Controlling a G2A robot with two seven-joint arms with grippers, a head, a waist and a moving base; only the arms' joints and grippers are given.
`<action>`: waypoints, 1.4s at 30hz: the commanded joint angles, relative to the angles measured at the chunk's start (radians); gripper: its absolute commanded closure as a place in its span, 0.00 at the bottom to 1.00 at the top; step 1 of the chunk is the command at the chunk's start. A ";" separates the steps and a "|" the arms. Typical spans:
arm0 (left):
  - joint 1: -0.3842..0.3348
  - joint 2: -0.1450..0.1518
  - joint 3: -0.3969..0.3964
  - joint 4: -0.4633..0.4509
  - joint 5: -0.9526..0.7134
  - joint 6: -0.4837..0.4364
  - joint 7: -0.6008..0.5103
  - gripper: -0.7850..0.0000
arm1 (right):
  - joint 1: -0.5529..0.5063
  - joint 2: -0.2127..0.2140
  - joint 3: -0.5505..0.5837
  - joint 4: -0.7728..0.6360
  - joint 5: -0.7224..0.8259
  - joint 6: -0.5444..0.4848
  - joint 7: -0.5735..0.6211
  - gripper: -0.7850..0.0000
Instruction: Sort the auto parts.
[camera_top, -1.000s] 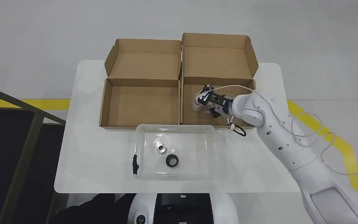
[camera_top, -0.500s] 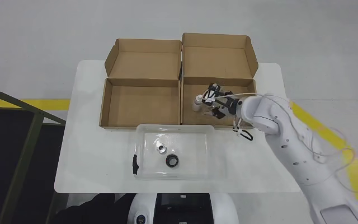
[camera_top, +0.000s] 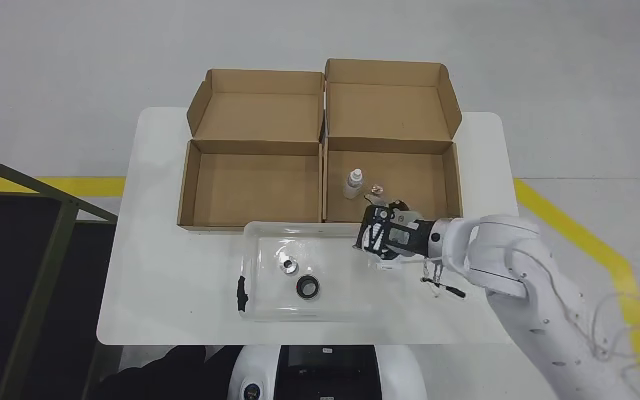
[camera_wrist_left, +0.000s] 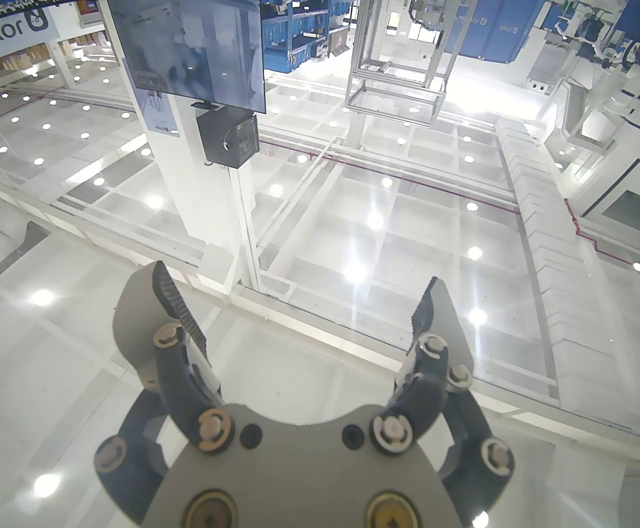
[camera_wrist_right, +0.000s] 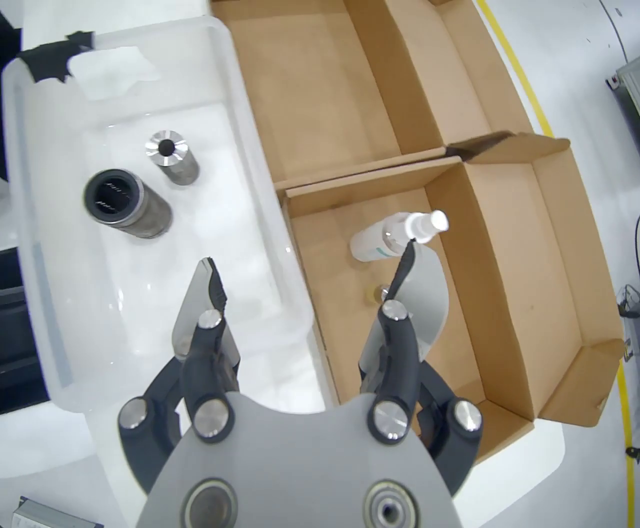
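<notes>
Left gripper was pointed up at the ceiling, fingers spread wide with nothing between them.

On the table, the thing closest to the robot was the clear bin, with a bit of black tape stuck on its rim. Two auto parts sat inside, near each other but not touching: a dark bearing sleeve and, a little farther in, a smaller slotted metal collet. Both were standing on end.

Right gripper hung over the bin's far right corner, right where it met the near wall of the right cardboard box. Its fingers were wide open and gripping nothing. One sat above the bin and the other above the box, and I couldn't see either touching anything.

In that right box, a white spray bottle stood by the wall next to the left cardboard box. A small roundish part sat just beside the bottle, too small to make out. Both boxes had their lids folded back on the far side.
</notes>
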 joint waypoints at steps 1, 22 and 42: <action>0.000 0.000 0.000 0.000 0.000 0.000 0.000 0.00 | -0.018 0.003 -0.016 -0.031 -0.025 -0.021 0.010 0.24; 0.000 0.000 0.000 0.000 0.000 0.000 0.000 0.00 | 0.002 -0.016 -0.242 -0.003 -0.120 -0.072 -0.011 0.24; 0.000 0.000 0.000 0.000 0.000 0.000 0.000 0.00 | 0.170 -0.094 -0.467 0.205 -0.153 -0.020 -0.049 0.25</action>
